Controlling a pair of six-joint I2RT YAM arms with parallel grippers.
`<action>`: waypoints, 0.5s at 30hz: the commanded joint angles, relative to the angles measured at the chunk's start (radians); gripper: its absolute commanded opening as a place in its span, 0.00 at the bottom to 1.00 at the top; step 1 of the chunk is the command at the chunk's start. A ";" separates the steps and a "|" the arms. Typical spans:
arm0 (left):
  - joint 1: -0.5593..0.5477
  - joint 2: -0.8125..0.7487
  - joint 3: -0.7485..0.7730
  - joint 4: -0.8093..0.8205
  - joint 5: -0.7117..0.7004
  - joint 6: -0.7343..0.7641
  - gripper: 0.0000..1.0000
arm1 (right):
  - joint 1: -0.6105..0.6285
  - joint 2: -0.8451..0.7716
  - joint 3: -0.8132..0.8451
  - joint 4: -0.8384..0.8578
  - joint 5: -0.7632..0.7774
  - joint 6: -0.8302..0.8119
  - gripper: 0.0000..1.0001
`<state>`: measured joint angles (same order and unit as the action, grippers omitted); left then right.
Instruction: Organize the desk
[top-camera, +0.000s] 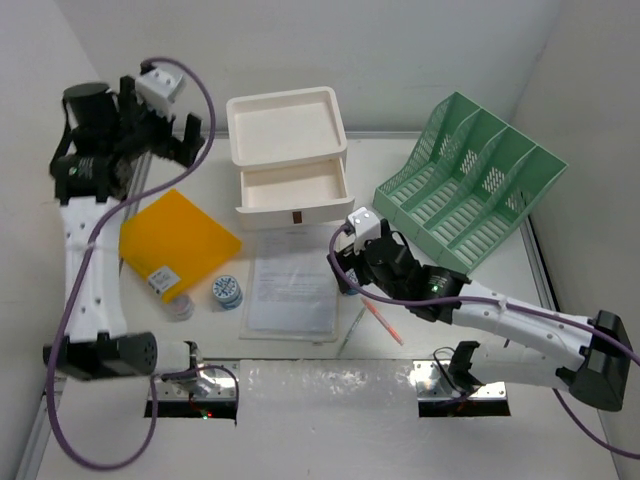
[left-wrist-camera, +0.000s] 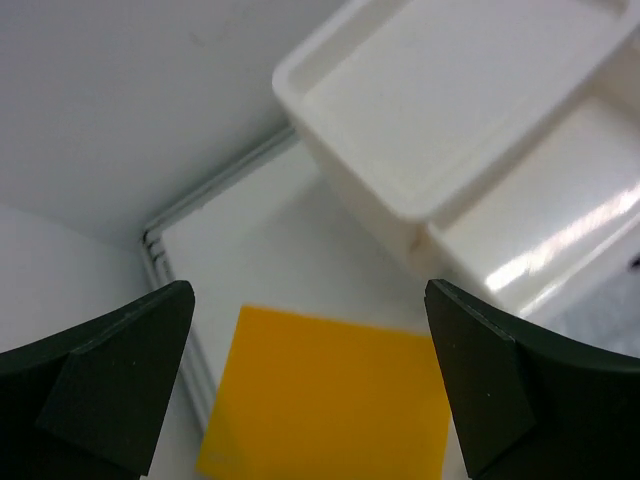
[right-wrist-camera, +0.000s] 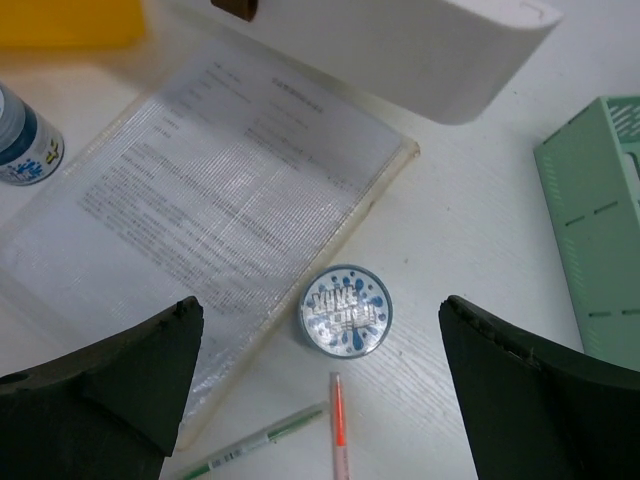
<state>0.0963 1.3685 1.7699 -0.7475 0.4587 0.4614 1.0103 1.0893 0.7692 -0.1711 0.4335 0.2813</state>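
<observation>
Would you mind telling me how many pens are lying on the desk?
2: an orange pen and a green pen, both beside the document sleeve; others may be hidden.

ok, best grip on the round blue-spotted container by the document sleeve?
Pinch its round side wall, coming straight down from above with the right tool: the container stands upright, lid up, between the open jaws. The sleeve edge and orange pen sit close, so stay centred.
</observation>
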 joint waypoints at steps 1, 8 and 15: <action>0.051 -0.086 -0.120 -0.361 0.051 0.340 1.00 | -0.001 -0.060 -0.040 -0.005 0.027 0.028 0.98; 0.049 -0.267 -0.531 -0.569 0.067 0.727 0.99 | -0.001 -0.101 -0.084 -0.008 0.027 0.032 0.98; 0.034 -0.312 -0.845 -0.357 0.014 0.729 1.00 | -0.001 -0.098 -0.096 0.019 0.022 0.038 0.98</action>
<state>0.1413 1.0840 0.9848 -1.2209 0.4759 1.1370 1.0103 1.0019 0.6762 -0.1947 0.4446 0.3008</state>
